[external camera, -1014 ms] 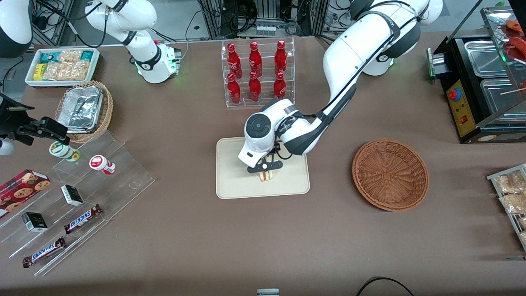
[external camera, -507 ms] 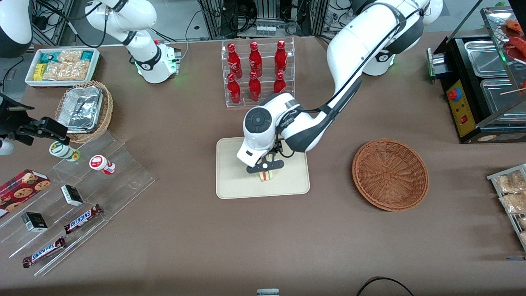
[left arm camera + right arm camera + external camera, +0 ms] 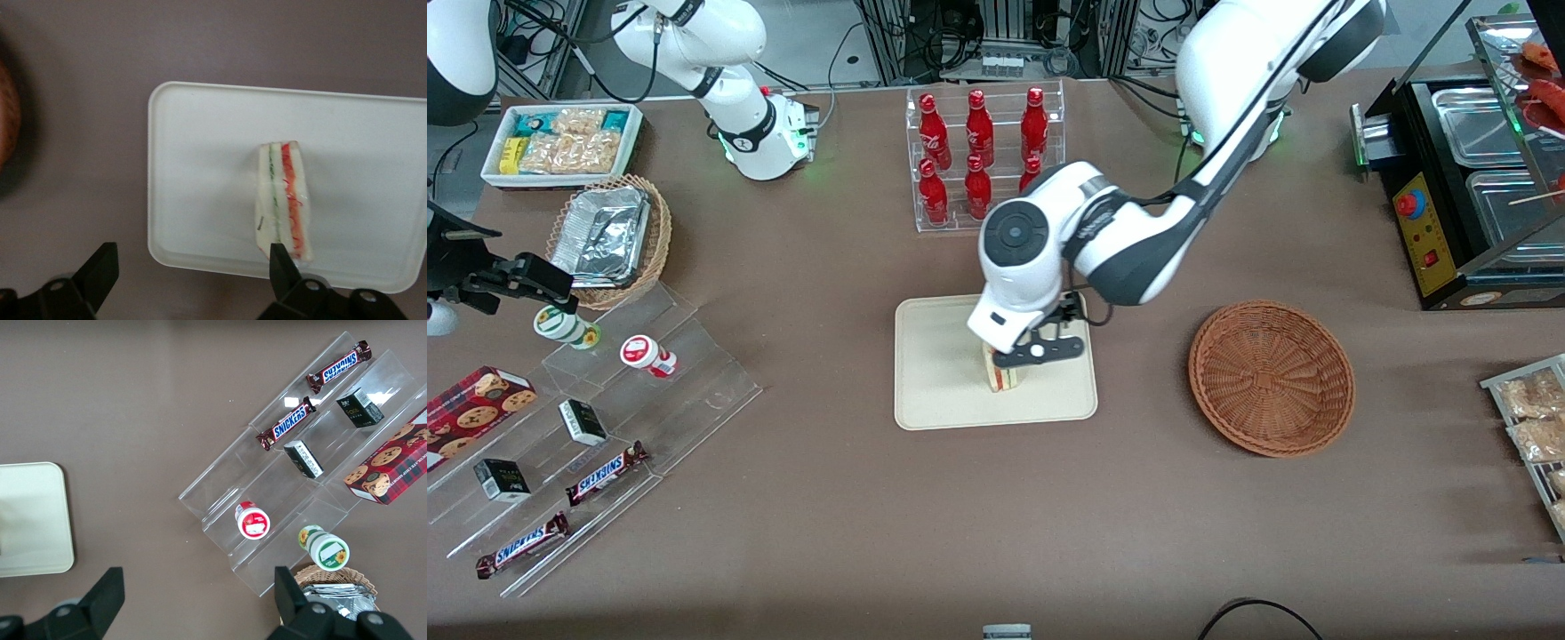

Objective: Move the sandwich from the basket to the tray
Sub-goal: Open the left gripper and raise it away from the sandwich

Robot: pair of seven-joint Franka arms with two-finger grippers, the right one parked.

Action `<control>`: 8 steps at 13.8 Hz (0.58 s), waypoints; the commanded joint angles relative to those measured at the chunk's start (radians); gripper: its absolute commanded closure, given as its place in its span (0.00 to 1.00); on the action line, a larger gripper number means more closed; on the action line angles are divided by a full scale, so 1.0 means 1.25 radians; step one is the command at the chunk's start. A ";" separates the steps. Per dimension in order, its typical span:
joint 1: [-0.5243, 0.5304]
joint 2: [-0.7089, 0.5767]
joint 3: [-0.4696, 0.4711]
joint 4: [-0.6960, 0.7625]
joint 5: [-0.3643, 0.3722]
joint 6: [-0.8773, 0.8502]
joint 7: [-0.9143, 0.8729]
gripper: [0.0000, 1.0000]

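Wrapped triangular sandwich (image 3: pixel 283 200) is standing on the flat cream tray (image 3: pixel 200 167); the gripper (image 3: pixel 190 263) is hovering above, fingers spread apart.

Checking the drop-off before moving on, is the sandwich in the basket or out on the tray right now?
Out, on the tray. The sandwich stands there, the basket holds nothing, and the open gripper is above.

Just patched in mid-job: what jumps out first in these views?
The sandwich stands on its edge on the cream tray at mid-table, red and green filling showing. The left arm's gripper hangs well above it, fingers open and clear of it. The reddish-brown wicker basket sits empty beside the tray, toward the working arm's end.
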 commanded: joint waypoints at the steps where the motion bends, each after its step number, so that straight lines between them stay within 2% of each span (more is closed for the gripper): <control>1: 0.061 -0.074 -0.004 -0.070 -0.030 -0.027 0.098 0.00; 8: 0.152 -0.167 -0.005 -0.158 -0.037 -0.023 0.197 0.00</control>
